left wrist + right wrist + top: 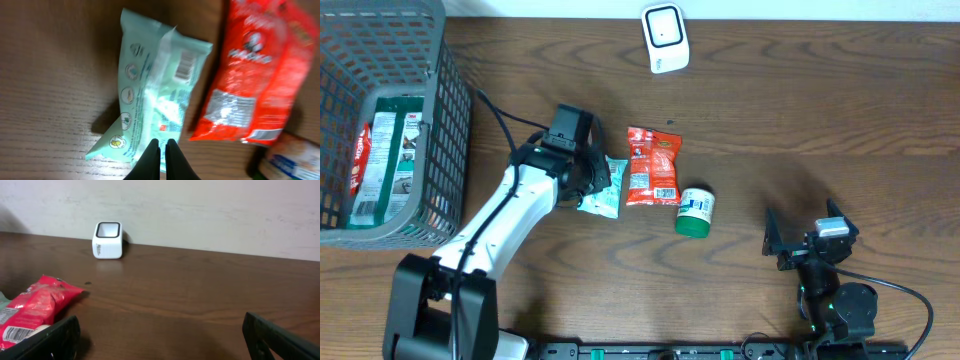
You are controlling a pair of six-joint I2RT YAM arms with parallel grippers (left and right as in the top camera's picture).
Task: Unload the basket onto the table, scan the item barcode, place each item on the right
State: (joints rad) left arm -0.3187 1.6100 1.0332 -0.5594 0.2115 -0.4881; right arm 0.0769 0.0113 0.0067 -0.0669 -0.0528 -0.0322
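A mint-green wipes packet [603, 192] lies on the wooden table with its barcode facing up [150, 85]. My left gripper [590, 182] [162, 143] is shut, its black fingertips pinched on the packet's near edge, and a shadow shows under that end. The white barcode scanner [665, 38] [107, 240] stands at the table's far edge by the wall. My right gripper [805, 238] [160, 340] rests open near the front right, with nothing between its fingers.
A red snack packet [652, 165] [250, 75] [35, 305] lies just right of the wipes. A green-lidded tub [696, 212] [292, 157] lies on its side beside it. A grey wire basket [440, 120] holding packets fills the back left corner.
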